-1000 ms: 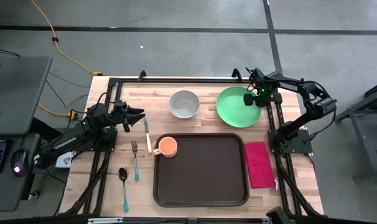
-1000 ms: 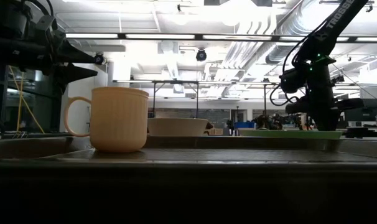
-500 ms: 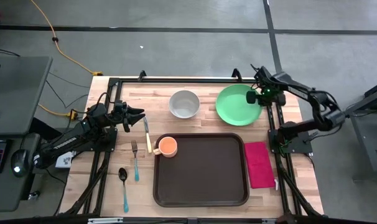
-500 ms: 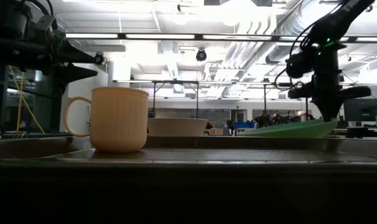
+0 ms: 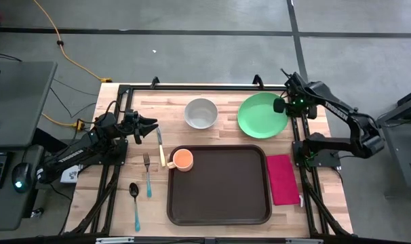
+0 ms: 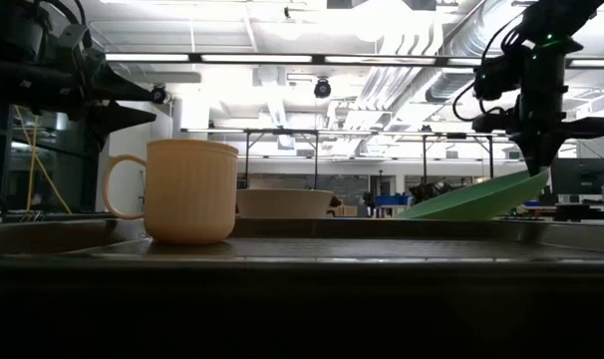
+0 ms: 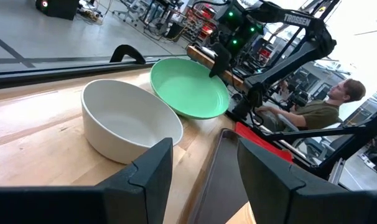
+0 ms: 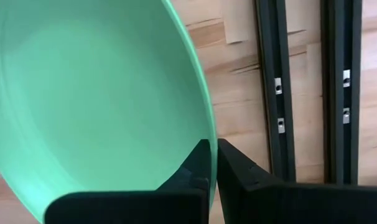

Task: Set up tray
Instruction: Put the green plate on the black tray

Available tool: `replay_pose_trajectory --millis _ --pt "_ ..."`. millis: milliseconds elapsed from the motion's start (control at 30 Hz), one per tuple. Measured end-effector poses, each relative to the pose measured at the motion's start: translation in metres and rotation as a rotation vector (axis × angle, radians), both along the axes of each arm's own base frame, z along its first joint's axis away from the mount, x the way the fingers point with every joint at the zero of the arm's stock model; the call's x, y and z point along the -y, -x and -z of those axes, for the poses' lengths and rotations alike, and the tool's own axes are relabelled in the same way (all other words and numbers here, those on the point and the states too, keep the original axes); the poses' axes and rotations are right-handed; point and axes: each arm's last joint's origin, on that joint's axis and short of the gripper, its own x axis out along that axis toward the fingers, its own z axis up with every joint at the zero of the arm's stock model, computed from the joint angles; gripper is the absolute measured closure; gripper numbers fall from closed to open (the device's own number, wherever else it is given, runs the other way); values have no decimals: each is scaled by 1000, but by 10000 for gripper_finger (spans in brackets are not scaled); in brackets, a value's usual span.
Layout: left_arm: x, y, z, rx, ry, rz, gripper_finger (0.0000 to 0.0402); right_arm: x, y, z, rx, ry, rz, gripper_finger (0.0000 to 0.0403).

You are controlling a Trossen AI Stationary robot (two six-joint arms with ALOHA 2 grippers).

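The green plate [image 5: 262,115] is at the far right of the table, tilted, with my right gripper [image 5: 281,106] shut on its right rim; the low view shows the plate [image 6: 476,199] slanting up toward the gripper [image 6: 537,165]. The dark brown tray [image 5: 219,196] lies in the near middle, with an orange mug [image 5: 182,159] standing in its far left corner. My left gripper [image 5: 153,126] waits open and level at the table's left, pointing at the white bowl [image 7: 129,121]. My right gripper pinches the plate's rim [image 8: 208,134] on the plate's right side, one finger over the upper face and one outside it. The fingers come from above, pointing down. The plate's right side is raised, and its left edge [image 6: 407,212] stays low, near the table.
The white bowl [image 5: 201,112] stands left of the plate. A magenta napkin [image 5: 281,178] lies right of the tray. A knife [image 5: 161,146], a fork [image 5: 147,175] and a spoon [image 5: 134,203] lie left of it. Black frame rails [image 5: 295,146] run past the plate's right side.
My right gripper has risen and gone a little toward the table's right edge, staying shut on the plate's rim. The plate has tipped from lying flat to slanting: its right side is lifted, its left edge has stayed low.
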Motion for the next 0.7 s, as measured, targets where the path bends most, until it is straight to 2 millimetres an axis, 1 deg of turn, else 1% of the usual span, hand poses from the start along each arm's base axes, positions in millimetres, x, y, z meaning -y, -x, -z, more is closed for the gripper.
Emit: replay_pose_trajectory --millis 267,700 --pt "0 0 0 0 0 0 190 -6 2 -6 43 23 14 402" --pt "0 0 0 0 1 0 190 -8 0 -7 125 -28 16 403"
